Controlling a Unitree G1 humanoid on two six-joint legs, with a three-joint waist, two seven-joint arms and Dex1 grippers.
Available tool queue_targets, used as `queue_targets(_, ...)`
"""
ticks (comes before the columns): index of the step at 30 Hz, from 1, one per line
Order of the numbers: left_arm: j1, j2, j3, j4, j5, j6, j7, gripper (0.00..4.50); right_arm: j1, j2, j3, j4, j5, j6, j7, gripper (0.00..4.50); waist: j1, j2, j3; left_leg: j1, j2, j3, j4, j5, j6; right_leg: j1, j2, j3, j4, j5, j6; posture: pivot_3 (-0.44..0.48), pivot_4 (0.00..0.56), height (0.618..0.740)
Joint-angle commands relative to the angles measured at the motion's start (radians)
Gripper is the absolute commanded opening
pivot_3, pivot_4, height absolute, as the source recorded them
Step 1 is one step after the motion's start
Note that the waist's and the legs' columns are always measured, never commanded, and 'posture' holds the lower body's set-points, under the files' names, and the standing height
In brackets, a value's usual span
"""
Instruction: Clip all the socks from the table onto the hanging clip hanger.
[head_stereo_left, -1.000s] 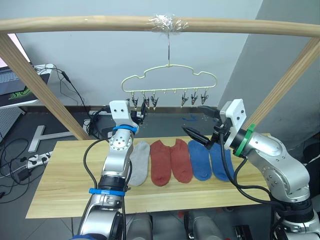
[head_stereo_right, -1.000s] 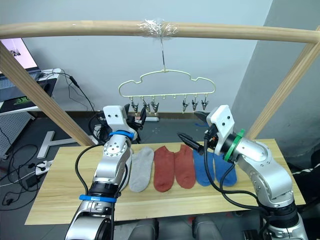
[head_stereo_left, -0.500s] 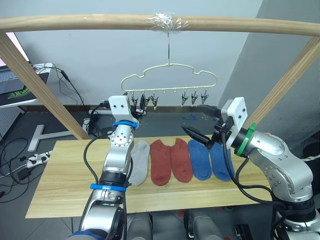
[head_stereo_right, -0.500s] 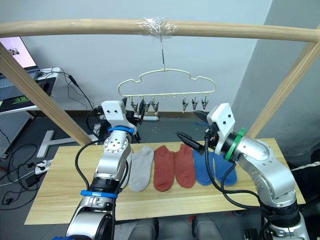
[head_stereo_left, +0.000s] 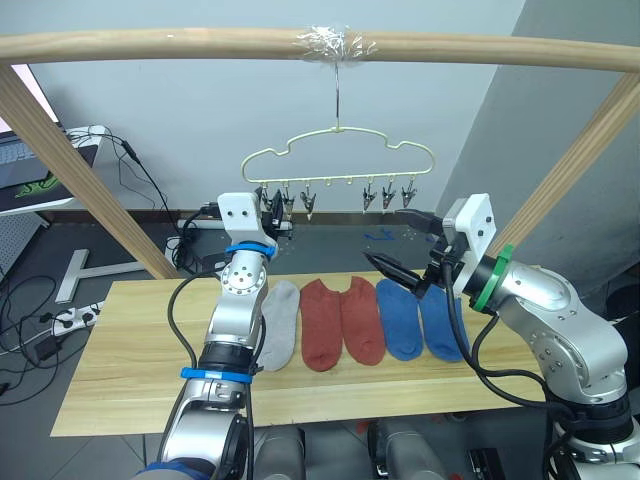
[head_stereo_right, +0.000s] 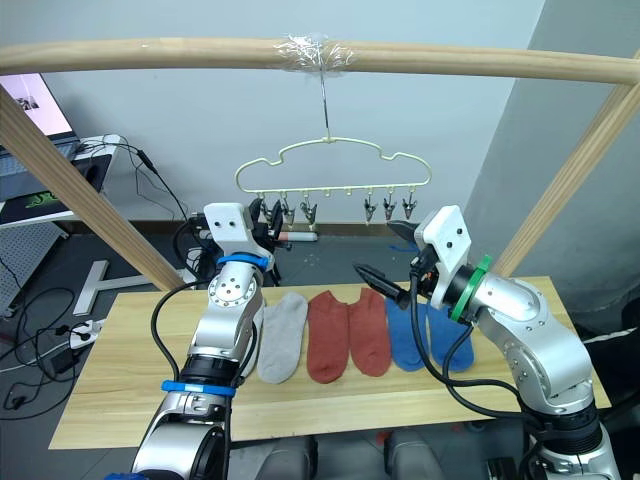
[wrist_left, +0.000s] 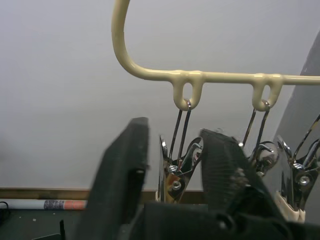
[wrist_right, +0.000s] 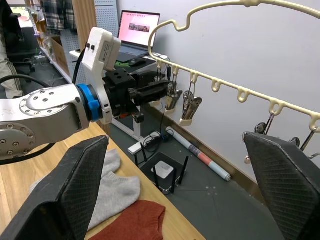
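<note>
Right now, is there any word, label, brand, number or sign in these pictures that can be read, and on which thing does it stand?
No text can be read.
The laptop screen shows a picture and small marks, too small to read.
The tube on the floor has a red band, with no letters to make out.
The socks, the clip hanger and the table bear no writing.

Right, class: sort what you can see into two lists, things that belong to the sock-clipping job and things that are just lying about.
Belongs to the job:
socks
table
clip hanger
left hand, around a clip
right hand, open

Just lying about:
wooden bar
laptop
white desk
floor cables
</note>
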Motion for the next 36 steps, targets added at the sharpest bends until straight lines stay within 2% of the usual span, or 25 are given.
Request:
queue_targets(1, -0.022, -0.002, 0.005, -0.021, -0.002, -0.028, -0.003, 0.41, -0.022, -0.005, -0.030, -0.025, 0.020, -0.010, -0.005, 4.50, 0.000, 0.000, 0.001, 0.000, 0.000, 0.000, 0.000, 0.000, 0.000, 0.000, 0.000, 0.000, 0.000, 0.000, 0.000, 0.022, 0.200, 0.740)
queue_targets(3, -0.024, -0.001, 0.005, -0.021, -0.002, -0.027, -0.003, 0.13, -0.022, -0.005, -0.029, -0.023, 0.019, -0.010, -0.004, 4.50, 0.000, 0.000, 0.001, 0.000, 0.000, 0.000, 0.000, 0.000, 0.000, 0.000, 0.000, 0.000, 0.000, 0.000, 0.000, 0.026, 0.202, 0.740)
queue_targets(8, -0.030, 0.003, 0.009, -0.019, -0.024, -0.004, -0.032, 0.12, 0.008, -0.006, 0.001, -0.018, -0.009, 0.001, -0.019, 4.50, 0.000, 0.000, 0.002, 0.000, 0.000, 0.000, 0.000, 0.000, 0.000, 0.000, 0.000, 0.000, 0.000, 0.000, 0.000, 0.033, 0.204, 0.740)
queue_targets(11, -0.035, 0.016, 0.014, -0.034, -0.060, 0.036, -0.088, 0.12, 0.113, 0.001, 0.042, 0.015, -0.117, 0.001, -0.115, 4.50, 0.006, -0.001, 0.002, 0.000, 0.000, -0.001, 0.000, 0.000, 0.000, 0.000, 0.000, -0.001, 0.000, 0.000, 0.000, 0.050, 0.206, 0.740)
queue_targets(15, -0.041, 0.063, 0.024, -0.057, -0.101, 0.095, -0.170, 0.12, 0.254, 0.052, 0.015, 0.128, -0.226, 0.035, -0.276, 4.50, 0.005, -0.001, 0.004, -0.001, 0.000, -0.001, 0.000, 0.000, 0.000, -0.001, 0.000, 0.000, -0.001, 0.000, 0.000, 0.065, 0.211, 0.740)
queue_targets(18, -0.039, 0.092, 0.032, -0.064, -0.114, 0.119, -0.200, 0.12, 0.289, 0.077, -0.008, 0.212, -0.267, 0.018, -0.325, 4.50, 0.003, 0.000, 0.008, -0.001, 0.000, -0.001, 0.000, 0.000, 0.000, -0.001, 0.000, 0.000, 0.000, 0.000, 0.000, 0.071, 0.210, 0.740)
queue_targets(25, -0.022, 0.099, 0.063, -0.062, -0.136, 0.165, -0.196, 0.12, 0.200, 0.103, -0.037, 0.582, -0.299, -0.142, -0.279, 4.50, -0.002, 0.001, 0.009, 0.000, 0.000, 0.000, 0.001, 0.000, 0.000, -0.001, 0.000, 0.000, 0.001, 0.000, 0.000, 0.080, 0.208, 0.740)
queue_targets(27, -0.021, 0.098, 0.062, -0.067, -0.136, 0.170, -0.196, 0.12, 0.166, 0.080, 0.002, 0.666, -0.330, -0.189, -0.232, 4.50, -0.002, 0.001, 0.009, 0.000, 0.000, 0.000, 0.000, 0.000, 0.000, -0.001, 0.000, 0.000, 0.001, 0.000, 0.000, 0.080, 0.208, 0.740)
queue_targets(34, -0.005, 0.095, 0.058, -0.099, -0.134, 0.187, -0.198, 0.12, 0.067, 0.092, -0.062, 0.954, -0.303, -0.187, -0.197, 4.50, 0.000, 0.001, 0.011, 0.000, 0.000, 0.000, 0.000, 0.000, 0.000, -0.001, 0.000, 0.000, 0.001, 0.000, 0.000, 0.095, 0.217, 0.740)
queue_targets(36, 0.002, 0.098, 0.063, -0.106, -0.135, 0.190, -0.197, 0.12, 0.060, 0.098, -0.073, 0.993, -0.293, -0.185, -0.185, 4.14, 0.000, 0.002, 0.011, 0.000, 0.000, 0.000, 0.000, 0.000, 0.000, -0.001, 0.000, 0.000, 0.001, 0.000, 0.000, 0.095, 0.217, 0.740)
